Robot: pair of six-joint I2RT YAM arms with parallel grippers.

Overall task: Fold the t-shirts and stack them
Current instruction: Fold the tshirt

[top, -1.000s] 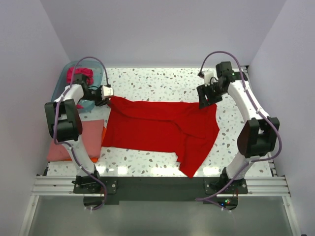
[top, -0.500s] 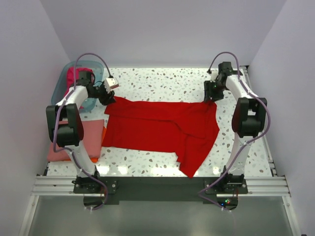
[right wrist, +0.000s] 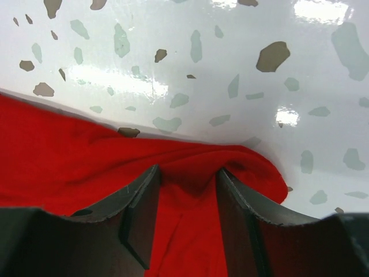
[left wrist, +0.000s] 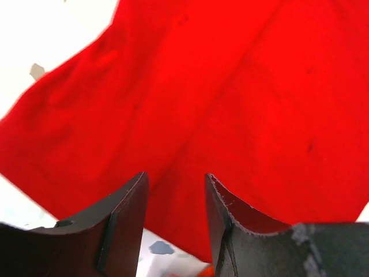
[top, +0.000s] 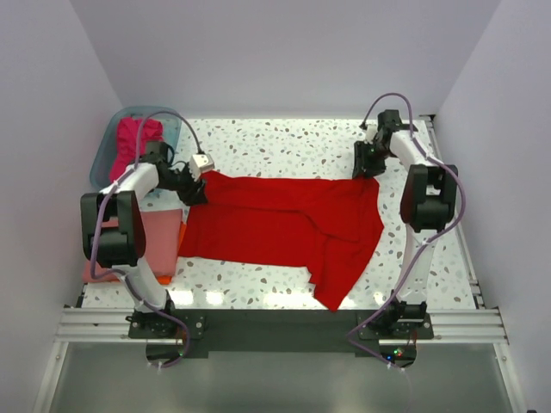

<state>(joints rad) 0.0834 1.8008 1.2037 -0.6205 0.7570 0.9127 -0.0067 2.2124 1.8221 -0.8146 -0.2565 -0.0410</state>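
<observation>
The top external camera hangs high behind the 2 arm bases and looks steeply down over the whole terrazzo table (top: 284, 142). The 2 wrist cameras sit very close, each looking past its own fingertips: the left gripper (left wrist: 174, 180) over the red t-shirt (left wrist: 230, 86), the right gripper (right wrist: 188, 173) at its edge. All 3 views share that shirt.

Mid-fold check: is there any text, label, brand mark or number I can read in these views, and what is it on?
None readable.
The red t-shirt is plain cloth, with no print or tag showing in any view.
The folded salmon tee and the teal tub show no marking either; anything smaller is too small to tell.
</observation>
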